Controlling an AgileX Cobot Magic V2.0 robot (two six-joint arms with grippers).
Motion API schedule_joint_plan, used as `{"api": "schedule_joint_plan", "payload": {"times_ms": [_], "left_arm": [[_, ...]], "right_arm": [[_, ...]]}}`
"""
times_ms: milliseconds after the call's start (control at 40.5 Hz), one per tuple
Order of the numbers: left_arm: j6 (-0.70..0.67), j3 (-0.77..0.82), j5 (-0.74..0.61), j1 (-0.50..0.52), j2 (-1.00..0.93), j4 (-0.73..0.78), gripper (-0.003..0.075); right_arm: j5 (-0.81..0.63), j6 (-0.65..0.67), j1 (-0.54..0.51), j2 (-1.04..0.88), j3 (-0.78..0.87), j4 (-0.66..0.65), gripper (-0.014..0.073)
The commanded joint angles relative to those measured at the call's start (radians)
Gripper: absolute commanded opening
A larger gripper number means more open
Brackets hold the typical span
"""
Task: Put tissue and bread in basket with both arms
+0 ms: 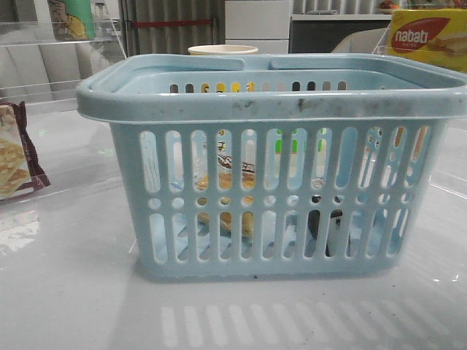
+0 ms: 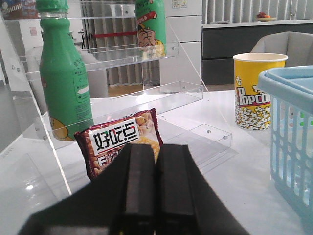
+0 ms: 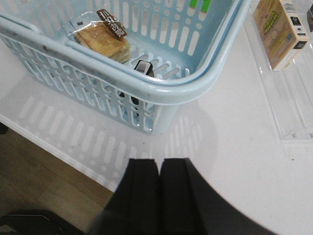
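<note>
Bread, golden-brown in a clear wrapper with a dark label, lies on the floor of the light-blue basket; from the front it appears only as brown patches behind the slots. Tissue, a small black pack with a pale label, rests just beside the bread toward the near wall, showing from the front as a dark shape through the right-hand slots. Both items sit loose and apart from any gripper, which suggests the placing part of the task is done.

Left gripper: fingers pressed together with nothing between them, held away from the basket and facing a clear acrylic shelf. Ahead of it stand a maroon-edged snack packet, a green bottle and a yellow popcorn cup.

Right gripper: fingers likewise closed on nothing, raised above the table edge outside the basket's corner, looking down into it. A yellow nabati box stands behind the basket. Both arms appear parked clear of the rim, so neither would snag the fold-down handles.
</note>
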Motion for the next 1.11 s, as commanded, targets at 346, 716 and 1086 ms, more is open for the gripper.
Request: {"api": "schedule_joint_plan", "payload": {"times_ms": [346, 716, 1086], "left_arm": [[0.0, -0.001, -0.092, 0.001, -0.019, 0.0, 0.0095], [0.0, -0.001, -0.092, 0.001, -0.019, 0.0, 0.0094], [0.0, -0.001, -0.092, 0.001, -0.017, 0.0, 0.0095]], "right_arm": [[-0.588, -0.012, -0.371, -0.404, 0.434, -0.031, 0.0066], [-0.74, -0.012, -0.469, -0.585, 0.738, -0.017, 0.0066], [-0.867, -0.012, -0.469, -0.585, 0.746, -0.013, 0.0066]]}}
